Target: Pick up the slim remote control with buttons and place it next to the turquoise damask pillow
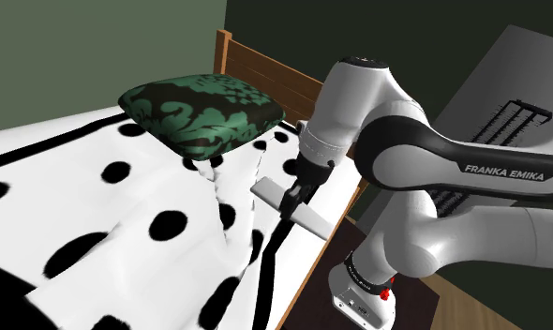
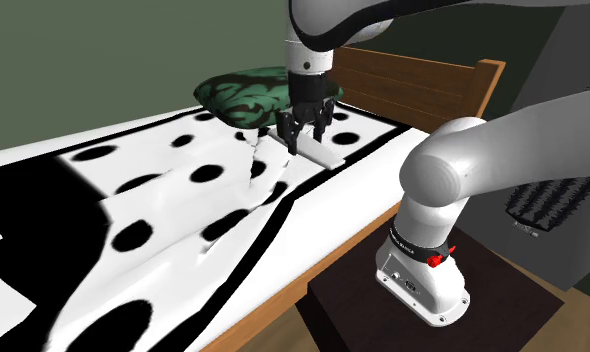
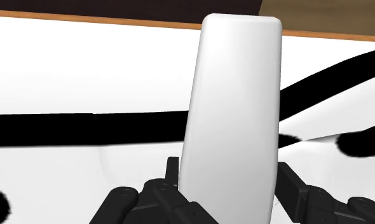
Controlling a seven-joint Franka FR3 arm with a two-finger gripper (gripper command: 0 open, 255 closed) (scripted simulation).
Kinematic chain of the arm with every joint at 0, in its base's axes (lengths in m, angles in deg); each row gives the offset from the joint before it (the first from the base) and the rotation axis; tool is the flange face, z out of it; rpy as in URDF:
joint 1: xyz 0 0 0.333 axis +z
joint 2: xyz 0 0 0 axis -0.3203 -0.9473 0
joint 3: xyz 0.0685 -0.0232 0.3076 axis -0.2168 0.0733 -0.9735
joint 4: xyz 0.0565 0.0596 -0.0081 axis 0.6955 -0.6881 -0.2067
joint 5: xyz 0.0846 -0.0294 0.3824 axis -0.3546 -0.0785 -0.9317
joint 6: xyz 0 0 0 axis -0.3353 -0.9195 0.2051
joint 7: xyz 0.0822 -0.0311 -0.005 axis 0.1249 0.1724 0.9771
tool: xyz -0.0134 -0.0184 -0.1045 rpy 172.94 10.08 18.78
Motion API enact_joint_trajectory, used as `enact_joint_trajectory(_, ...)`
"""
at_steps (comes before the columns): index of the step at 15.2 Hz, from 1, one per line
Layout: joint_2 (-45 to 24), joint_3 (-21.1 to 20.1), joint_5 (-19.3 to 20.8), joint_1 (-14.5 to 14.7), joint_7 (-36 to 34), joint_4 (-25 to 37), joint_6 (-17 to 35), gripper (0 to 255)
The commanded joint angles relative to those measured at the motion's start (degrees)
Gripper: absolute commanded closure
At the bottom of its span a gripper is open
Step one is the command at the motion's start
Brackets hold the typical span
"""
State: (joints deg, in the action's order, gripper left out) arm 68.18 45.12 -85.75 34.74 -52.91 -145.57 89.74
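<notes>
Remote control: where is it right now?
The white remote sits clasped in the gripper at the edge of the spotted bed, down and right of the green patterned pillow in the shoulder view, not touching it.

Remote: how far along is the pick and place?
Done: approach. The gripper straddles the white remote, fingers pressed on its long sides. In hand: the grasp; whether it is off the spotted bedspread I cannot tell. Left: the carry and set-down; the remote is near the bed's edge, apart from the green-patterned pillow.
</notes>
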Motion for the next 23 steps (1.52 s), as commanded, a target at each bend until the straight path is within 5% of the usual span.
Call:
enact_joint_trajectory(1,0.1,0.4,0.4,-0.2,0.0,1.3,-1.4,255)
enact_joint_trajectory(19,-1.6,3.5,3.6,-1.8,-0.6,15.8,-14.2,255)
enact_joint_trajectory(23,-4.8,6.7,6.5,-3.7,3.1,16.8,-12.4,255)
